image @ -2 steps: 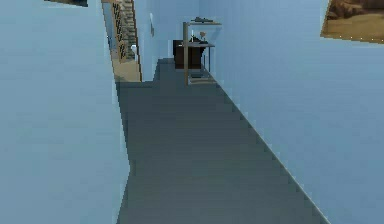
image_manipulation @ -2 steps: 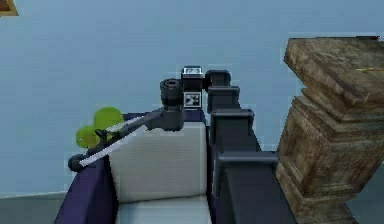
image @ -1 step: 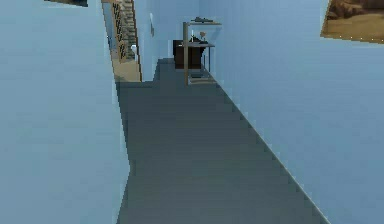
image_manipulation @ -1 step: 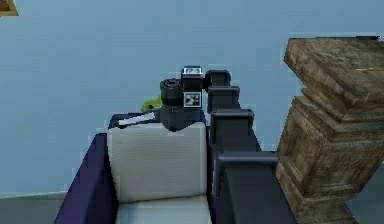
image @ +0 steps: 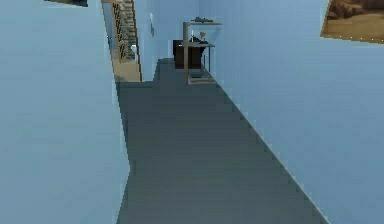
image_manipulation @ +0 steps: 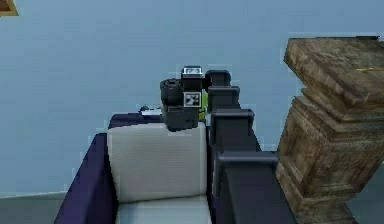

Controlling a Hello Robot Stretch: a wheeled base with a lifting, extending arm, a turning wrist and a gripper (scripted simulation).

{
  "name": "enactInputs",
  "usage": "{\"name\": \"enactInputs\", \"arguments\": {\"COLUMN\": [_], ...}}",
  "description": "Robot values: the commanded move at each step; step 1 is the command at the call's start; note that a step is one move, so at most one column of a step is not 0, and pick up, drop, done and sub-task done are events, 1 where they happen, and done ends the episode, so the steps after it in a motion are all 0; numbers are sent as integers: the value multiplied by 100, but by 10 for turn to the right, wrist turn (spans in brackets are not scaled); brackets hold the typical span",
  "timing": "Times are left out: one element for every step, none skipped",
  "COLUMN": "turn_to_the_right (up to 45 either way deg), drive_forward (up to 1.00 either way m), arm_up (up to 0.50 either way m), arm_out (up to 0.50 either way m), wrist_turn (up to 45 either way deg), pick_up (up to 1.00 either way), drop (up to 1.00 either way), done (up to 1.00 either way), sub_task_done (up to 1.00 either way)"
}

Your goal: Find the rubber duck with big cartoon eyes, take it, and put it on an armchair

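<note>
An armchair [image_manipulation: 150, 165] with a light grey cushion and dark navy sides stands against the blue wall in the arm side view. The dark arm bar [image_manipulation: 235, 150] rises over its right side. The gripper [image_manipulation: 153, 106] sits above the chair's backrest, left of the white marker squares [image_manipulation: 190, 97]. A small yellow-green patch [image_manipulation: 203, 101] shows between the markers and the arm bar; its shape is too small to name. With the chair right behind the gripper's far end, I cannot tell whether it holds anything.
A carved wooden piece [image_manipulation: 330, 120] stands close at the arm side view's right. The forward view looks down a blue-walled corridor with dark floor [image: 200, 140]. At its far end stand a tall open shelf unit and a dark cabinet [image: 185, 55]. A doorway [image: 125, 45] opens at the left.
</note>
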Motion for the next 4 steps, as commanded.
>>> {"name": "enactInputs", "arguments": {"turn_to_the_right": [0,0,0,0], "drive_forward": [0,0,0,0], "arm_up": [-46,-32,0,10], "arm_out": [0,0,0,0], "wrist_turn": [0,0,0,0], "pick_up": [0,0,0,0], "drop": [0,0,100,0], "done": [0,0,0,0], "sub_task_done": [0,0,0,0]}}
